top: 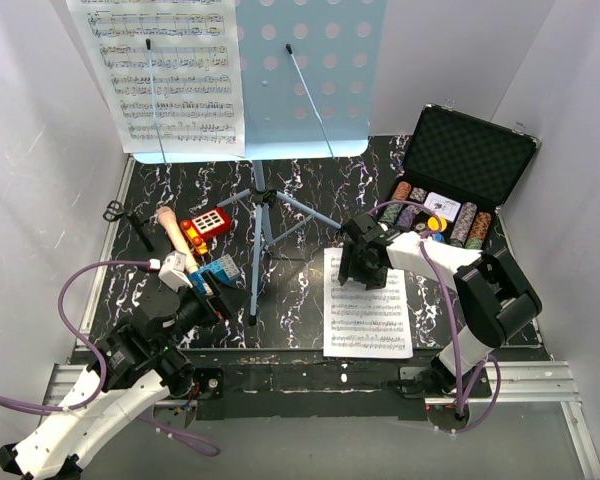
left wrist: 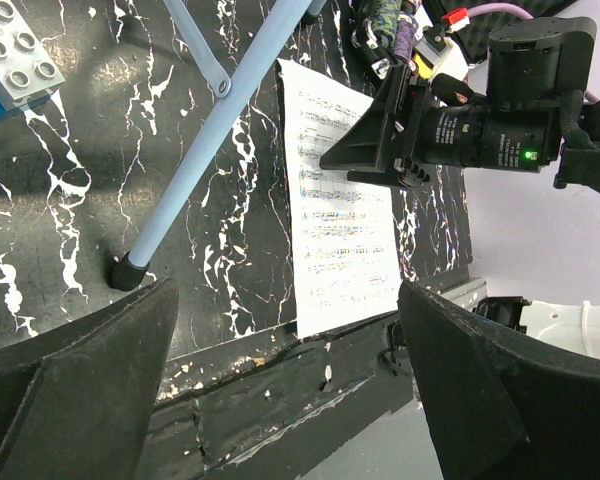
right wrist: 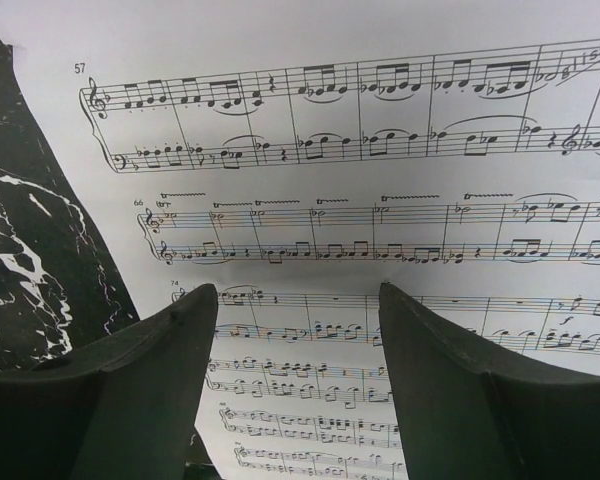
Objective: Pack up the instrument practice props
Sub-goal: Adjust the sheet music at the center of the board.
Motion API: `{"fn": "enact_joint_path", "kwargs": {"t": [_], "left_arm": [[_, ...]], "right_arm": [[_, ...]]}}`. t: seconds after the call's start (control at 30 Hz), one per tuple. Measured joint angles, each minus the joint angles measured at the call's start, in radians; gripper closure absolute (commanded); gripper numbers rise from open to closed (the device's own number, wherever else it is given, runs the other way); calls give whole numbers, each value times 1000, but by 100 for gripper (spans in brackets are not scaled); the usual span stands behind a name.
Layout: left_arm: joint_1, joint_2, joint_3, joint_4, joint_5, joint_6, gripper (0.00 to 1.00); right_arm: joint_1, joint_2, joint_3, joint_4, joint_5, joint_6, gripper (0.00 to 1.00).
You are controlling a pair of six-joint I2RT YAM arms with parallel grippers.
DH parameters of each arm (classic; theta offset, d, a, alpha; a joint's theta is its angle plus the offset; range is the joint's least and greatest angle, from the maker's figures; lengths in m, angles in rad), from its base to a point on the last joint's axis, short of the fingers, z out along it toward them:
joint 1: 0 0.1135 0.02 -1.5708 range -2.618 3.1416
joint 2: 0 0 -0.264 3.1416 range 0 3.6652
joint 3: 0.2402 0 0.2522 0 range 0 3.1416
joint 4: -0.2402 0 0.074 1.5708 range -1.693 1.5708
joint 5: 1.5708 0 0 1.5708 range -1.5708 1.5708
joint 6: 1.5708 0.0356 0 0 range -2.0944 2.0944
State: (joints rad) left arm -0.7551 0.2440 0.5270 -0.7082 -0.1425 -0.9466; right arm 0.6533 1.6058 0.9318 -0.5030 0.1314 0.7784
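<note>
Progress is slight: music stand point(top: 259, 200) unfolded at the centre of the table point(top: 170, 185), clipped page point(top: 170, 70) on it. My right gripper point(right wrist: 295, 290) hovers spread over the loose page point(top: 370, 325) by the front edge; my left gripper point(left wrist: 287, 295) is spread, empty.

Light-blue music stand point(top: 305, 80) upright, holding one printed page point(top: 165, 70); second page point(top: 368, 320) lies flat beside its legs.

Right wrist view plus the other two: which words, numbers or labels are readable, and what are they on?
"57": bar number on the sheet-music page lying flat.
"66": same page, next system down.
"74": same page, third system.
Page on the music stand: print too small to read.
Red keypad toy: keys too small.
Card in the chip case: blurred.
</note>
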Motion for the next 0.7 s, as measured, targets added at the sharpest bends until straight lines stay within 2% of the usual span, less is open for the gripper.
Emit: {"fn": "enact_joint_path", "kwargs": {"t": [0.17,0.3,0.5,0.6,0.7], "left_arm": [[0,-2,0,0,-2,0,8],[0,-5,1,0,-6,1,7],[0,3,57,-5,-19,28,6],[0,24,140,-3,-55,73,5],[0,51,240,10,-99,131,7]], "right_arm": [[2,-37,0,-9,0,-16,25],[45,-224,2,-31,6,-40,25],[192,-501,21,17,6,-142,26],[282,-576,35,51,0,-225,26],[356,-580,78,58,3,-278,26]]}}
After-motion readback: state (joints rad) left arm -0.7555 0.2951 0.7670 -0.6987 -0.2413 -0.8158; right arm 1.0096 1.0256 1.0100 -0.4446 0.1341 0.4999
